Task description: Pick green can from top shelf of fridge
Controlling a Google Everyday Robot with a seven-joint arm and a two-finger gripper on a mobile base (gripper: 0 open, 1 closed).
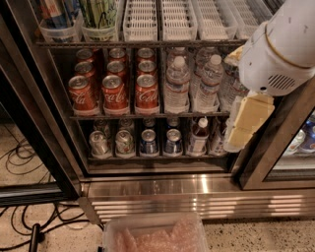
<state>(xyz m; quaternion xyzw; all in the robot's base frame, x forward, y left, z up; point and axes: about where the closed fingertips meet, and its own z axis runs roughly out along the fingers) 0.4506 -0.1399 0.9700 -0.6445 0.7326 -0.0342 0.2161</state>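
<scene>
The green can (pixel 99 13) is a tall pale-green can with dark markings. It stands in a clear bin at the left of the top shelf (pixel 147 44), and its top is cut off by the picture's edge. A blue-and-red tall can (pixel 55 12) stands to its left. My gripper (pixel 242 132) hangs from the white arm (pixel 278 49) at the right, in front of the middle shelf's right end. It is well to the right of and below the green can. The fridge (pixel 197 194) stands open, with its ribbed steel base below.
White slotted bins (pixel 160 19) fill the rest of the top shelf. Red Coca-Cola cans (pixel 115 91) and water bottles (pixel 178 83) stand on the middle rack, and small cans and bottles (pixel 147 141) on the lowest. A clear plastic tub (pixel 157 236) and cables (pixel 19 157) lie on the floor. A black door frame (pixel 44 123) is at the left.
</scene>
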